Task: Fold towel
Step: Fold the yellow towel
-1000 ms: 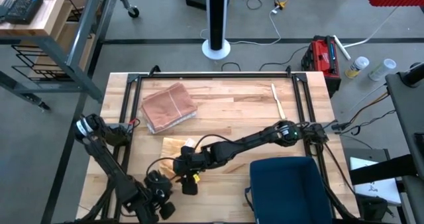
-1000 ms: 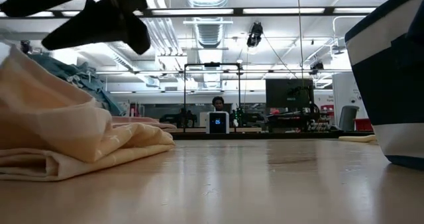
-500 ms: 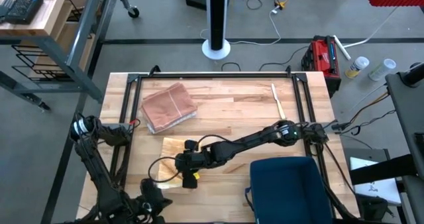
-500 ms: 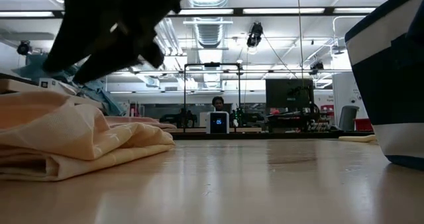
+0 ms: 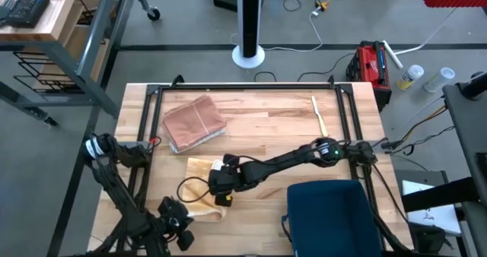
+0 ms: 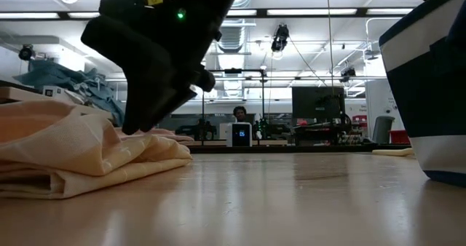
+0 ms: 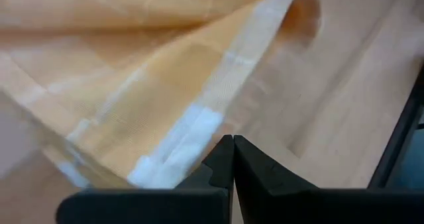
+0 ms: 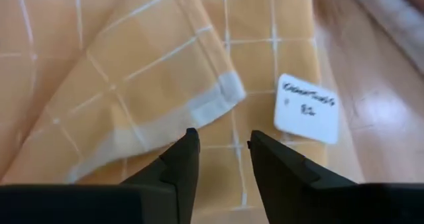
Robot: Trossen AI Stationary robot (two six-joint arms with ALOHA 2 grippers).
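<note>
Towel (image 5: 199, 182) edge lies under parted right claw (image 8: 218, 144); left claw (image 7: 232, 159) closed, empty.

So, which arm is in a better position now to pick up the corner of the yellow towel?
The right one, probably. The right hand hangs just over a folded corner of the yellow towel, its fingers apart. The left hand is shut, at the towel's near edge.

- A white tag (image 8: 306, 108) sewn to the yellow checked towel (image 8: 132, 78) carries dark handwriting in two lines, too blurred to read for sure.
- No other label, brand or number can be made out.
</note>
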